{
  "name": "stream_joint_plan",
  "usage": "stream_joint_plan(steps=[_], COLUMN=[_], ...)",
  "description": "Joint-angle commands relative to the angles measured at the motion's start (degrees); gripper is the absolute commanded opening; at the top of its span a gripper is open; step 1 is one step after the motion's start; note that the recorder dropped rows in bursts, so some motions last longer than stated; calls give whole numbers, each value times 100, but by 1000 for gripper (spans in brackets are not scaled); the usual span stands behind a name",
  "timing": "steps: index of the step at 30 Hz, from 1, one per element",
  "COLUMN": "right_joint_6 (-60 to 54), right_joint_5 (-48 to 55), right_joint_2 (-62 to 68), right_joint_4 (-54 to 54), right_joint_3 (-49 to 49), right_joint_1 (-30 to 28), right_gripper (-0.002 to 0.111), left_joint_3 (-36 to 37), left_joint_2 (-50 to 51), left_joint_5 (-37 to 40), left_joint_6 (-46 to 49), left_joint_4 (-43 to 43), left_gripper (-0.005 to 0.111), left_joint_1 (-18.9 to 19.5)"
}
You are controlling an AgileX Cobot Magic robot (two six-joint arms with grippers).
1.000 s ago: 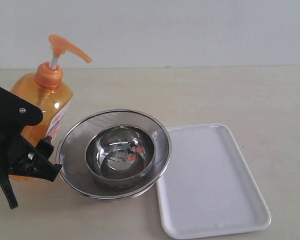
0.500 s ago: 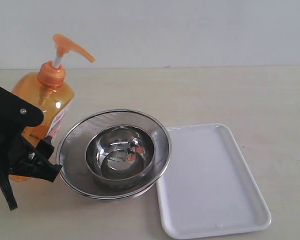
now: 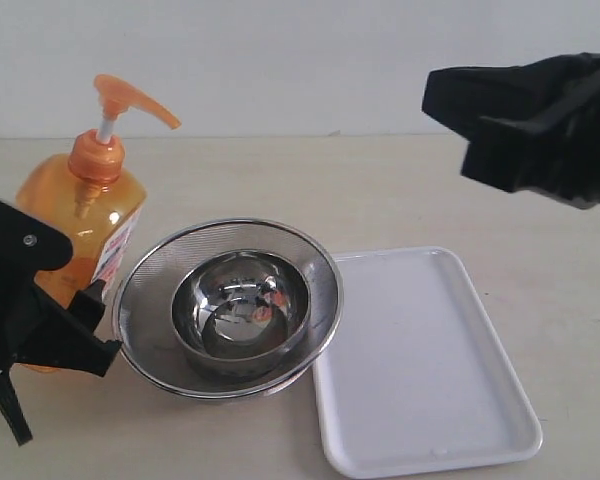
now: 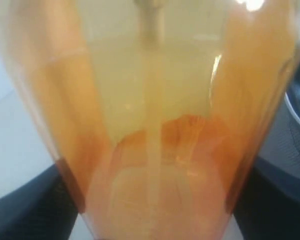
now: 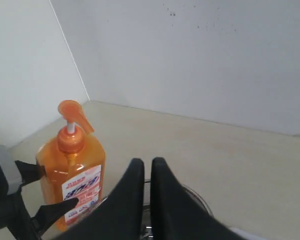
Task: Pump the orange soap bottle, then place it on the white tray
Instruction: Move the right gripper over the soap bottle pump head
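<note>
Orange soap bottle [image 3: 80, 215], pinched by left tool [image 3: 92, 320]: could be tipped into mesh strainer [image 3: 140, 280] if pumped off-centre by pressed-together right tool [image 5: 146, 162].

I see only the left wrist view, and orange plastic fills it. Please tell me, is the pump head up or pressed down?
Observer: Up. The pump head of the orange soap bottle stands raised on its white stem.
Operator: Where is the right gripper?
Observer: The right gripper hangs in the air, apart from the bottle, jaws shut, holding nothing.
Operator: Is the white tray free?
Observer: Yes, nothing lies on the white tray, which sits beside the mesh strainer.
</note>
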Motion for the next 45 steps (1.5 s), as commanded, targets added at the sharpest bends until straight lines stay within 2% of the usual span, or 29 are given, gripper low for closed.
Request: stream_joint_plan(steps=[1,7,15,23,31,36,40,45], right_joint_6=[-134,-415,-406,-406,-560,-575,-1109,-3314], right_joint_5=[-30,-614,-87,463,859,1512,1958,2586], right_joint_2=[417,457,457,1089,2290,2977,3305,3750], right_joint_4=[-50,-149,-298,-298,-298,-298,317,2684], right_joint_3=[-233,-252,-507,-1045,-2066,-2884,-3550,-4362], right_joint_1=[39,39,39,69,1078,1238,1238,1238], right_gripper=[1,1,1,1,1,1,1,1], left_joint_3=[170,180,180,180,180,180,180,180], left_joint_2=[-28,146,856,931,931,931,931,931], left_joint_5=[-581,-619,-966,-1030,-1030,-1020,-1020,-1020], left_joint_6=[-632,-809,-1171,-1269,-1308,-1332,-1332,-1332], left_joint_4=[478,572,672,792,886,928,939,991], left_gripper=[5,5,5,5,5,5,5,5], left_joint_1=[-32,-32,-32,-32,-32,-32,-32,-32])
